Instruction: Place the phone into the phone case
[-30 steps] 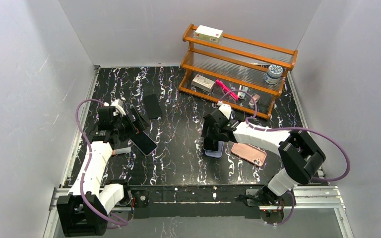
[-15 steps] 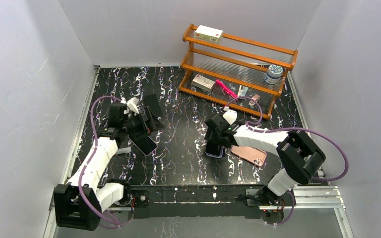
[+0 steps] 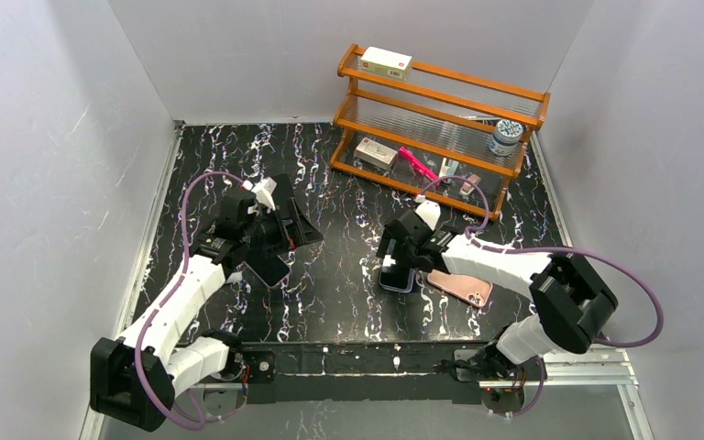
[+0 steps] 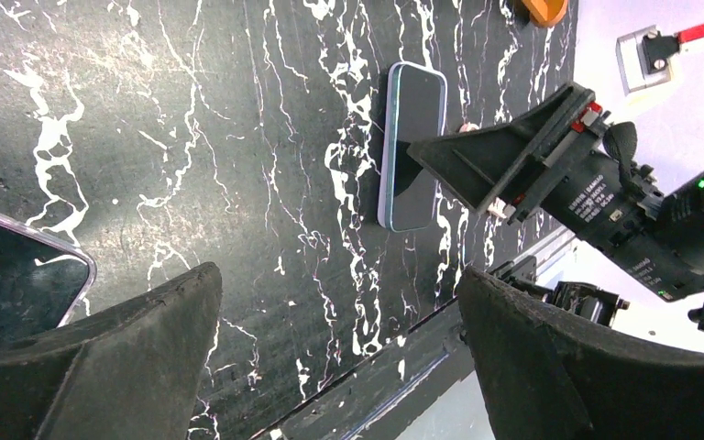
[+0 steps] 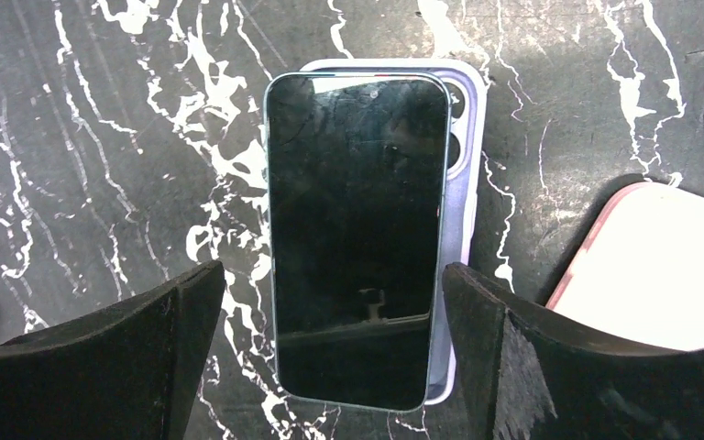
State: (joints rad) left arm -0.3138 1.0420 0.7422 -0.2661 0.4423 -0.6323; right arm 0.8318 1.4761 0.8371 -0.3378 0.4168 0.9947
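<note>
phone [image 5: 357,238]: lying askew atop phone case [image 5: 464,275] on the bench [image 5: 101,137], unseated
right claw [image 5: 330,280]: spread wide over it, empty
left claw [image 4: 339,284]: spread apart, empty
remaining: align and press phone in

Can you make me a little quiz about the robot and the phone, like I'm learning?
1. True or false: the right hand is shut tight on the phone.
2. What colour is the case under that phone? A) lavender B) green C) orange
3. Fill in: the white box sits on the ___ shelf of the wooden rack.
Key: 1 false, the hand is open, one finger on each side of the phone; 2 A; 3 top.
</note>
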